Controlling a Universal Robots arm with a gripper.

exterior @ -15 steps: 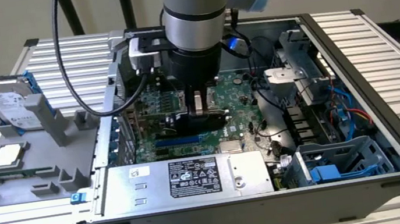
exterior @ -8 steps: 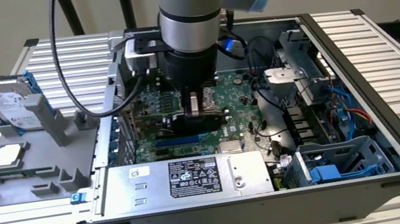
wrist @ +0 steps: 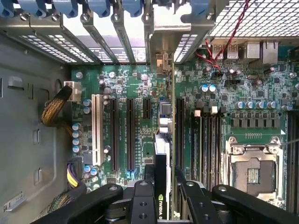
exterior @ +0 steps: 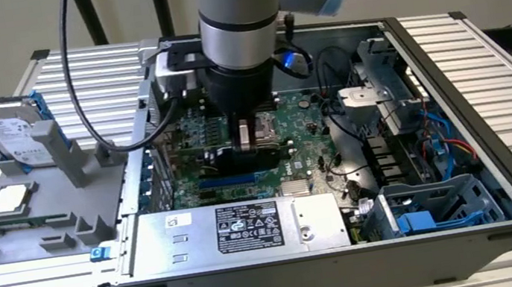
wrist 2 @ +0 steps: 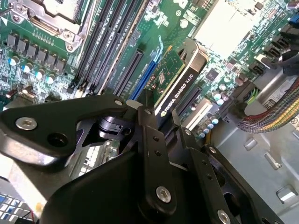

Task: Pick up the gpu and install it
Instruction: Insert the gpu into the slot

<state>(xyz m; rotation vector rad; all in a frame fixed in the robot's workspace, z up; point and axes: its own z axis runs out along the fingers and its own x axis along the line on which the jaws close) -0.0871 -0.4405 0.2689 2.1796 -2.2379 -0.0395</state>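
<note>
In the exterior view the arm reaches down into the open computer case (exterior: 447, 71), and my gripper (exterior: 246, 139) hangs low over the large green motherboard (exterior: 307, 130). The gpu (wrist 2: 176, 83) is a thin card, green on one face and black on the other. It stands on edge between my black fingers (wrist 2: 150, 135), and my gripper (wrist 2: 161, 119) is shut on its upper edge. Its lower edge runs along the blue slot (wrist 2: 141, 78); whether it is seated I cannot tell. In the first wrist view the gpu (wrist: 161, 154) shows edge-on in my gripper (wrist: 163, 186), in line with the rear bracket openings (wrist: 161, 28).
A silver hard drive in a blue frame (exterior: 11, 133) stands on a grey fixture (exterior: 35, 212) outside the case, at the exterior view's left. The power supply (exterior: 238, 229) and drive cage (exterior: 436, 208) fill the case's near side. Memory slots (wrist: 210, 140), a processor socket (wrist: 252, 170) and cable bundles (wrist 2: 275, 112) flank the card.
</note>
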